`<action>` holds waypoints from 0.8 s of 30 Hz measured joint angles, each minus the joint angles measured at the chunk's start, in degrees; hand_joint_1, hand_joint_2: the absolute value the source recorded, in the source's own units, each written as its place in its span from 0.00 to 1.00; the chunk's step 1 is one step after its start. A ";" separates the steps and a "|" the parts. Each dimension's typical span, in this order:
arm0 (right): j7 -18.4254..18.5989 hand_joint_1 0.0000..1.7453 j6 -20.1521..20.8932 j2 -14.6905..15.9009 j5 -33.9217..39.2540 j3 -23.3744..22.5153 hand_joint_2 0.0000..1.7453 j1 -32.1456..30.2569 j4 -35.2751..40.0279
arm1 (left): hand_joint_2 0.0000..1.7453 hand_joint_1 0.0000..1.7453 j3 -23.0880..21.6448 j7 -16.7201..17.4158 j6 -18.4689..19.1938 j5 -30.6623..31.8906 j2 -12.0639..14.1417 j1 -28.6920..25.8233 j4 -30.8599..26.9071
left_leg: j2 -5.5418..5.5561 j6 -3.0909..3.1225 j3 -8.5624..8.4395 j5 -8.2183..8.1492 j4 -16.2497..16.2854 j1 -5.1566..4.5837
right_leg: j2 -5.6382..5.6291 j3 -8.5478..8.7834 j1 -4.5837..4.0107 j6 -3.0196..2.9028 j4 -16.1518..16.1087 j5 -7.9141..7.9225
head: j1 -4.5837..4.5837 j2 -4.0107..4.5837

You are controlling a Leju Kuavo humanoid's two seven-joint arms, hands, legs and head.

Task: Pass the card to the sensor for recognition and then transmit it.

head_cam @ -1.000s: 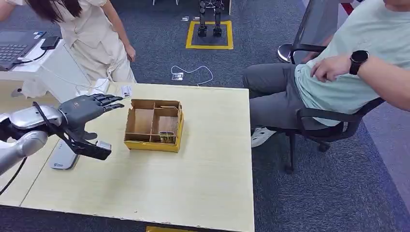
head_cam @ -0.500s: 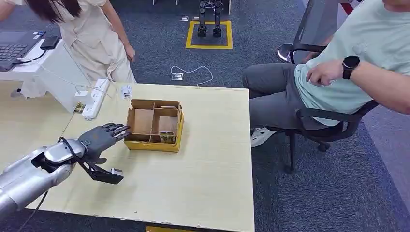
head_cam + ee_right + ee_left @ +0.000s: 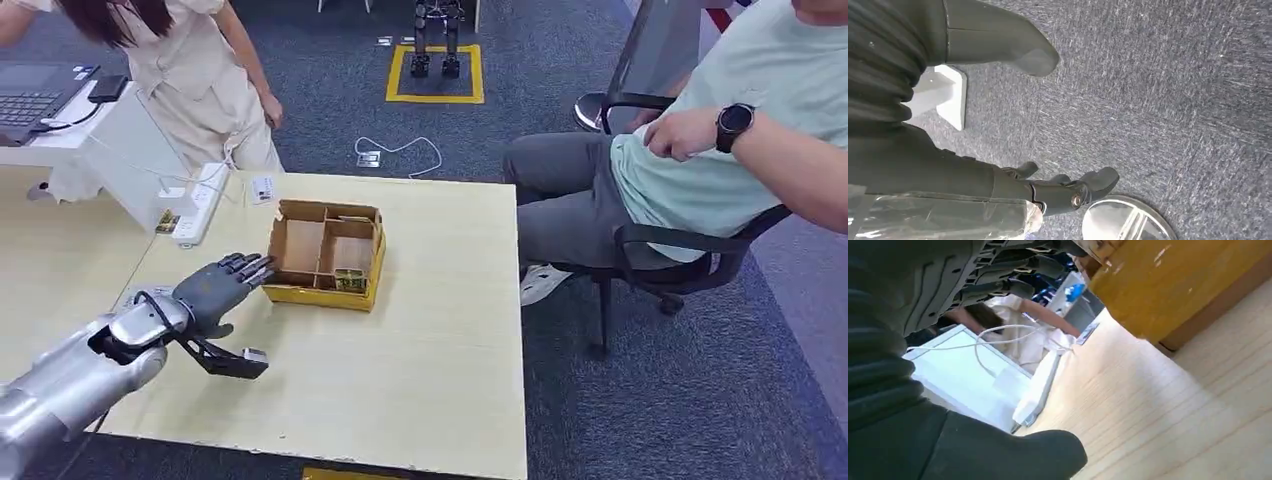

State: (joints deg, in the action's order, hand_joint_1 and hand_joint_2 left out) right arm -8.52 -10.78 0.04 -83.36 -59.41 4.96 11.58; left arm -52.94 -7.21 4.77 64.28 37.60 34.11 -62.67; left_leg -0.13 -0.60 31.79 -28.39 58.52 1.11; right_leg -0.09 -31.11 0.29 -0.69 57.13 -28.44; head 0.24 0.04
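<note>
An open cardboard box [image 3: 300, 247] with yellow sides and several compartments stands on the pale wooden table [image 3: 420, 350]. A small patterned object [image 3: 348, 282] lies in its near right compartment; I cannot tell whether it is a card. My left hand [image 3: 215, 285] lies low over the table just left of the box, fingers stretched toward its near left corner and holding nothing. In the left wrist view the left hand [image 3: 923, 290] is close to the box's yellow side [image 3: 1168, 285]. My right hand [image 3: 948, 165] hangs over the carpet, holding nothing.
A small white card [image 3: 262, 188] lies at the table's far edge. A white power strip [image 3: 195, 205] with cables lies at the far left. A person in beige stands behind the table. Another person sits on a chair [image 3: 680, 260] to the right.
My left arm has come down from a raised pose at the left and moved right, so the hand now lies low beside the box. The view has shifted slightly.
</note>
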 joint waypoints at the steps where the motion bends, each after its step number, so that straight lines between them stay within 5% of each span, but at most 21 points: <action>1: 0.00 0.00 -0.02 0.00 -0.02 0.00 1.00 0.02 0.00 | 1.00 0.00 0.50 -0.04 -0.29 0.39 -0.81 -0.07 0.99 | 0.05 0.00 -0.01 0.00 0.00 0.00 | 0.05 0.04 0.00 0.00 0.00 0.00 | -0.02 0.00; 7: 0.00 0.00 0.00 -0.02 -0.02 0.00 1.00 0.03 0.00 | 1.00 0.00 2.17 -2.16 1.18 -0.20 -2.41 -0.60 2.19 | 0.12 0.10 -0.09 0.12 0.00 -0.03 | 0.16 0.13 0.02 0.00 0.00 0.01 | 0.00 0.00; 14: 0.00 0.00 -0.02 -0.04 -0.22 0.00 1.00 -0.04 0.00 | 1.00 0.00 5.80 -6.60 6.67 -9.25 -1.64 -2.20 -1.11 | 0.10 0.09 -0.08 0.16 0.00 -0.02 | 0.12 0.11 0.01 0.03 0.02 0.08 | -0.02 0.00; 24: 0.00 0.00 -0.04 -0.04 -0.42 -0.02 1.00 -0.02 0.00 | 1.00 0.00 7.43 -4.37 6.64 -9.77 -2.15 -3.44 -4.13 | 0.07 0.09 0.05 0.15 0.02 -0.02 | 0.07 -0.06 0.01 0.03 0.01 0.08 | -0.02 0.00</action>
State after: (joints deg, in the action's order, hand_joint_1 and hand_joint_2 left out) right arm -8.52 -10.82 0.00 -83.78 -59.43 4.93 11.58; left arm -45.51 -11.58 11.41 54.51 35.45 30.67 -66.79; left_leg -0.06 -0.51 31.84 -28.23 58.54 1.09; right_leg -0.02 -31.17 0.30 -0.65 57.14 -28.36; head 0.22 0.04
